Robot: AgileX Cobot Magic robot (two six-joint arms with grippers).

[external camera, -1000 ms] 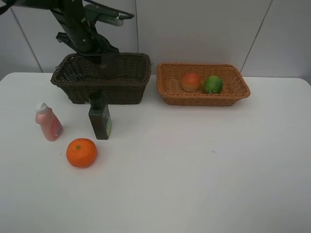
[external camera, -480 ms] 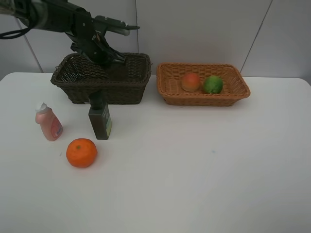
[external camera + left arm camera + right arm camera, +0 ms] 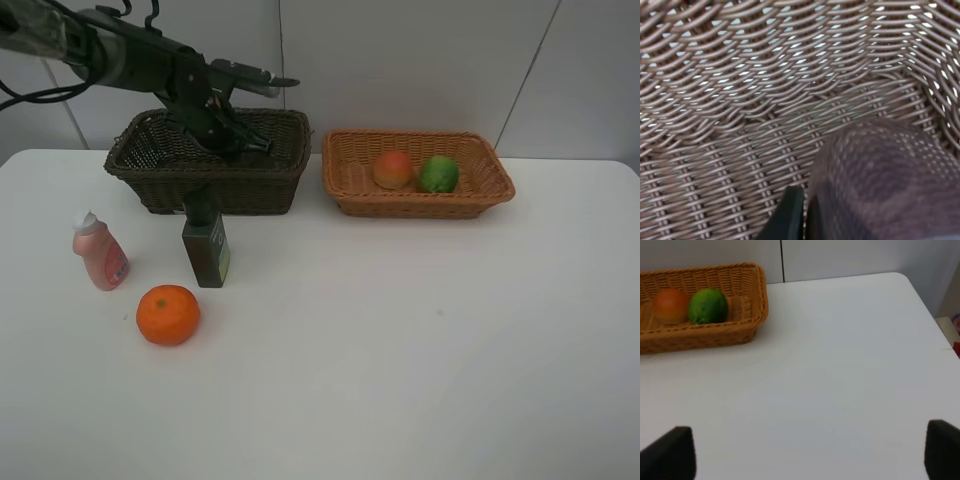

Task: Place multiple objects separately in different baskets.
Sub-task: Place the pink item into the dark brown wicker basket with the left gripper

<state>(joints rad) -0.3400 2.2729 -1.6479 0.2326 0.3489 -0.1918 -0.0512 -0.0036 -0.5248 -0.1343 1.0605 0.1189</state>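
Hovering right tool (image 3: 805,454): its two fingers are wide apart with nothing between them, above the bare counter (image 3: 840,365).
Orange (image 3: 168,314): sits nearest the front, on the left side, all alone.
Pink bottle (image 3: 100,252): stands a bit farther back, to the left of the orange.
Green bottle (image 3: 206,245): stands straight up, its long way pointing up, just in front of the dark basket.
Dark basket (image 3: 150,185): right behind the green bottle; the left arm reaches down into it.
Left tool (image 3: 240,140): low inside the dark basket. One finger (image 3: 787,215) shows, right against the cup. The tool is shut.
Cup (image 3: 880,180): see-through and purple, down inside the dark basket, right beside that finger.
Light basket (image 3: 420,207): far back on the right. It holds the peach (image 3: 394,169) and the lime (image 3: 437,173), side by side.
Next move, I think: the cup gets left here. After that the green bottle is the closest thing, straight toward the front from the left tool. The left arm is much nearer to it than the right arm.
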